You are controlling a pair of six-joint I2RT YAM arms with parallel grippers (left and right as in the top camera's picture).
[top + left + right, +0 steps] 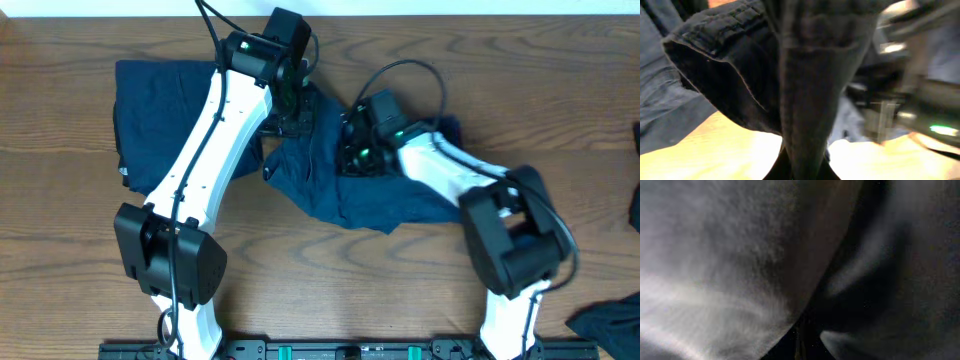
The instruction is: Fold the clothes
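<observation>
Bare table (60, 200) all around the clothes (335, 198); left gripper (290, 118) clamped on them; right gripper (353, 155) buried, fingers impossible to tell; corner garment (610, 322) cut off.

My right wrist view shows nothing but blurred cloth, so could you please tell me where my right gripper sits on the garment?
Observer: Overhead, the right gripper is at the upper middle of the spread garment, close to the left gripper.
Operator: Thank you. Is the left gripper holding anything?
Observer: The left wrist view shows a seamed fold of that garment hanging clear above the table, so it appears gripped.
Operator: Are there other clothes nearby?
Observer: Yes, a second garment lies at the far left, partly under the left arm.
</observation>
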